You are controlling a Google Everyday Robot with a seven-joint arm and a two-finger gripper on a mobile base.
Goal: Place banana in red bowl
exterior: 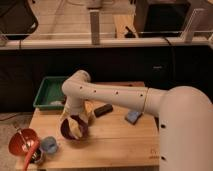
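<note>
The dark purple bowl [67,134] sits on the left part of the wooden table [115,145]. The pale yellow banana [75,128] lies in the bowl's opening, slanted, with its upper end at my gripper. My gripper [75,118] hangs at the end of the white arm, directly over the bowl and touching or almost touching the banana. The arm covers the bowl's back rim.
A green tray [49,92] stands at the table's back left. An orange-red bowl and a light blue cup [49,145] stand at the front left. A dark block [104,110] and a blue sponge [132,117] lie right of the purple bowl.
</note>
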